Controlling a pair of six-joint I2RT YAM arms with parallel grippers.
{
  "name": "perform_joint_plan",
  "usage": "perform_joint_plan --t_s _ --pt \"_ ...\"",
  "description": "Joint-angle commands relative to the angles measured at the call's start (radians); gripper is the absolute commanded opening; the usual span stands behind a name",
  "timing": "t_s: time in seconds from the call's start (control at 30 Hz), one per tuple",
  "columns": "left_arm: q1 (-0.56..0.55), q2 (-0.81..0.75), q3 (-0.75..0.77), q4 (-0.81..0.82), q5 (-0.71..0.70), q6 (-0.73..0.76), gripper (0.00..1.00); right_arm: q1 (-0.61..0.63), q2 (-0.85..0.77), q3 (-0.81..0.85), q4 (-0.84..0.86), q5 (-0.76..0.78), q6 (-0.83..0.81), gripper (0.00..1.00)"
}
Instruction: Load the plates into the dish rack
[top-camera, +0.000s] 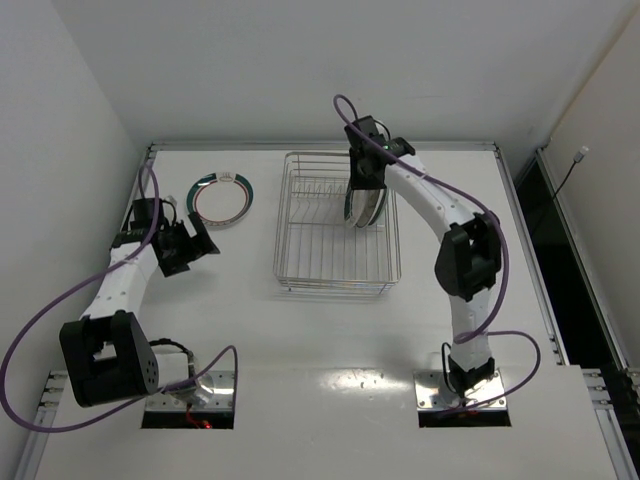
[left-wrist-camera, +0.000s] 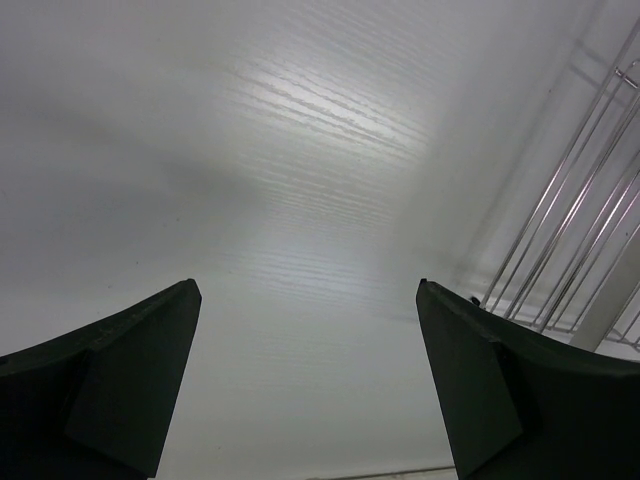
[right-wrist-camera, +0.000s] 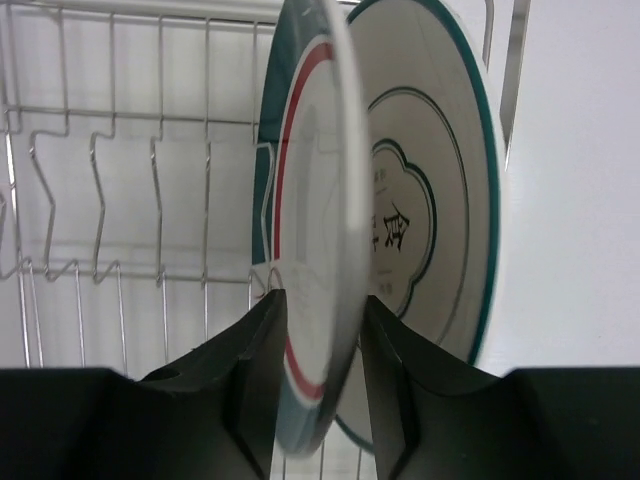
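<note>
White walls enclose a pale counter (top-camera: 330, 340), on which a rectangular silver wire dish rack (top-camera: 335, 287) stands. The right end effector (right-wrist-camera: 318, 300) hangs over the rack's right side. Directly below it, a round white plate with teal rim and thin red ring (right-wrist-camera: 320, 200) stands on edge among the upright wire prongs, its rim running between the two fingers. The fingers sit close against either side of the rim, but I cannot tell whether they clamp the plate or merely flank it. Just to the right of that end effector, a larger white plate with a thin teal edge and a dark centre mark (right-wrist-camera: 440, 200) also stands upright, close beside the first. The left end effector (left-wrist-camera: 305, 290) hovers above bare counter, released, its fingers spread wide and holding nothing; the rack's wires lie to its right. Ahead of it and apart from it, a second teal-rimmed white plate with a red ring (top-camera: 222, 197) lies flat on the counter.
</note>
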Motion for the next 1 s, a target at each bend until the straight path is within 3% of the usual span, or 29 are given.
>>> perform_joint_plan --t_s 0.0,0.23,0.37,0.53,0.7,0.97 --pt "0.009 -0.002 -0.014 0.046 0.021 0.018 0.88 -0.005 -0.097 0.053 -0.06 -0.058 -0.027 0.33" --pt "0.009 -0.002 -0.023 0.082 0.041 0.005 0.88 -0.014 -0.145 0.166 -0.14 -0.058 -0.059 0.34" --pt "0.009 0.007 -0.014 0.163 0.088 -0.041 0.88 -0.023 -0.245 0.148 -0.111 -0.086 -0.068 0.34" --pt "0.019 0.067 -0.023 0.34 0.143 -0.173 0.88 -0.032 -0.385 0.019 -0.036 -0.192 -0.068 0.34" --pt "0.055 0.184 -0.136 0.69 0.184 -0.408 0.88 -0.032 -0.559 -0.186 0.044 -0.281 -0.048 0.34" --pt "0.055 0.376 -0.124 0.896 0.076 -0.523 0.88 -0.041 -0.753 -0.422 0.096 -0.368 0.001 0.34"
